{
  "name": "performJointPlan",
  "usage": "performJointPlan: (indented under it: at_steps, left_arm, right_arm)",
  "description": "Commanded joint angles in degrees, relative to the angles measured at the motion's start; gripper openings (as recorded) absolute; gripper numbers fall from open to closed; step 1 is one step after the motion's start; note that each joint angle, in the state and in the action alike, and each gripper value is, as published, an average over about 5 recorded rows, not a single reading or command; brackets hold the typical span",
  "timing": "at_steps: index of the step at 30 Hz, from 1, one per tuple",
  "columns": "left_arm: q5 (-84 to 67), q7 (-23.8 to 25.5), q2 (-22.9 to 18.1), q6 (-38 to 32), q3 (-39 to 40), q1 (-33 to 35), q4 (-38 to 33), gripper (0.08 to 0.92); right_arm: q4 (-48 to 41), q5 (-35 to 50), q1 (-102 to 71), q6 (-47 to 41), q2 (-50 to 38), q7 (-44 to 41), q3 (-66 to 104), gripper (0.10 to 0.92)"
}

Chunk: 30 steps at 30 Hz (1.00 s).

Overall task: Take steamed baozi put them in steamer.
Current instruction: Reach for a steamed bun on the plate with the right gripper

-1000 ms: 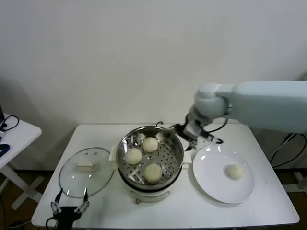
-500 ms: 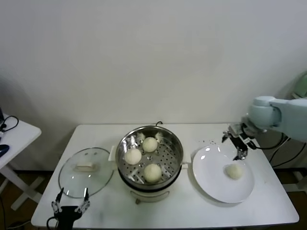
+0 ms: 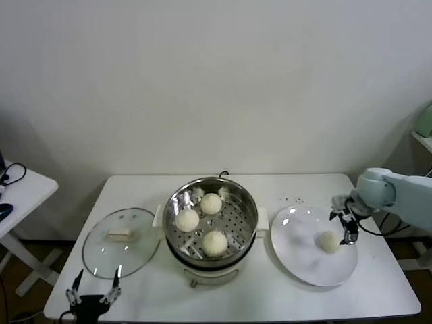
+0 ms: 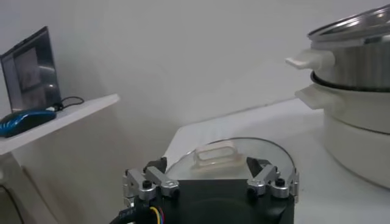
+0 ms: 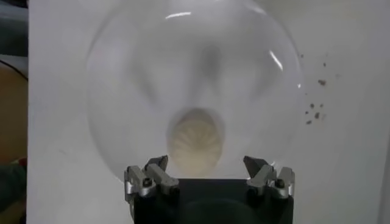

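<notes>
Three steamed baozi [image 3: 211, 203] are seen lying in the steamer [image 3: 175, 229] at the middle of the white surface [image 3: 378, 283]. A fourth bun [image 3: 329, 241] is seen on the white plate [image 3: 304, 263] to the steamer's right. The right pincer [image 3: 344, 221] is held above the plate's far right edge, just beside that bun, with its fingers spread wide and nothing gripped. The left pincer [image 3: 93, 290] is parked at the near left edge of the surface, fingers apart and empty, beside the glass lid [image 3: 101, 256].
</notes>
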Motion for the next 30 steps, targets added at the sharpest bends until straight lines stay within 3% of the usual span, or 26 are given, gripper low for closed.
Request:
performJointPlan:
  at_steps: [1, 20, 23, 30]
  left_arm:
    - [0.2, 0.0, -0.2, 0.0, -0.5, 0.3, -0.1, 0.823]
    - [0.6, -0.2, -0.2, -0.1, -0.5, 0.1, 0.4, 0.823]
    - [0.6, -0.2, -0.2, -0.1, -0.4, -0.1, 0.5, 0.823]
    - [0.6, -0.2, 0.0, 0.0, -0.1, -0.2, 0.4, 0.823]
  right_arm:
    - [-5.1, -4.8, -15.9, -1.4, -0.8, 0.2, 12.2, 0.823]
    - [-6.2, -6.2, -17.2, 0.1, 1.1, 0.7, 17.1, 0.806]
    - [-5.6, -6.1, -15.8, 0.3, 0.7, 0.7, 16.2, 0.769]
    - [-4.1, -6.5, -14.0, 0.5, -0.1, 0.7, 15.5, 0.586]
